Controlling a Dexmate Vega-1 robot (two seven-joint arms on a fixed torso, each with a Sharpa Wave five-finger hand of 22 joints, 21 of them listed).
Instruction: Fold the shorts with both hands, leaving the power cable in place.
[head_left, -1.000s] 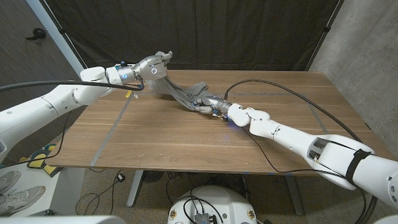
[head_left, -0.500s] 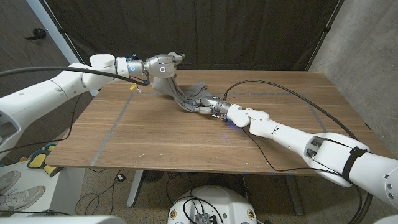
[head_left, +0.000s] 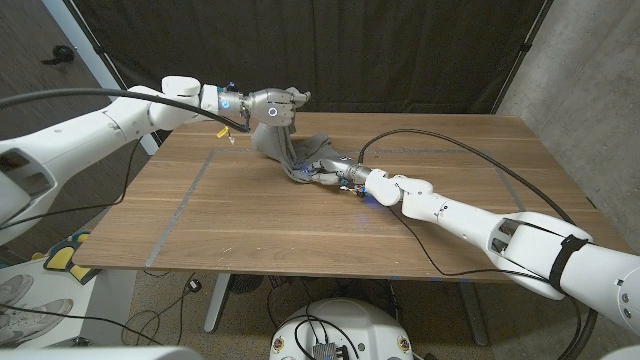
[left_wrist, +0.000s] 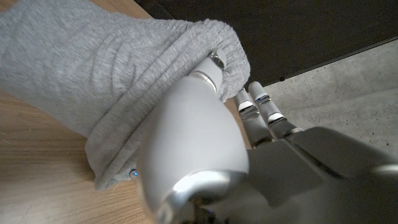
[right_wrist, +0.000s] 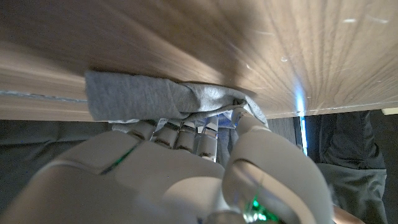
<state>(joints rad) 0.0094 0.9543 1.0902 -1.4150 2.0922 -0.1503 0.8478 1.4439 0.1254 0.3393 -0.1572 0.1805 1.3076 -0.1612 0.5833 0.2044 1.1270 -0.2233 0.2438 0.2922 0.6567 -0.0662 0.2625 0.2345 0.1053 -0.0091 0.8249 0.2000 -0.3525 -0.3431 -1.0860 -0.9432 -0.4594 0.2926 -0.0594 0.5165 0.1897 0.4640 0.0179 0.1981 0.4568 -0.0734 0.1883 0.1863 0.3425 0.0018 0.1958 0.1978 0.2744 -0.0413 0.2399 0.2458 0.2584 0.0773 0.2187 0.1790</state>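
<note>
Here my left robot hand (head_left: 273, 108) is gripping one end of the grey shorts (head_left: 290, 150), with its fingers curled into the cloth and that end raised off the tabletop (head_left: 300, 225). In the left wrist view the fabric (left_wrist: 93, 74) is wrapping over my thumb and bunching around it, so the hold is clearly a closed one on the cloth. My right robot hand (head_left: 335, 170) is lying low on the wood and pinching the other end of the shorts; in the right wrist view my fingers (right_wrist: 180, 130) and thumb are closing on a folded grey edge (right_wrist: 143, 99) that is pressing against the tabletop.

The shorts are sitting toward the far middle of the tabletop, between my two hands. They are hanging slack in loose, bunched folds, with the long axis running from the raised end at my left hand, farther back, down and toward the near right to my right hand. The upper end is hanging in the air while the lower end is touching the wood.

The black power cable (head_left: 440, 150) is arching above the right half of the tabletop, looping from just beside my right wrist out toward the far right and back along my right forearm.
</note>
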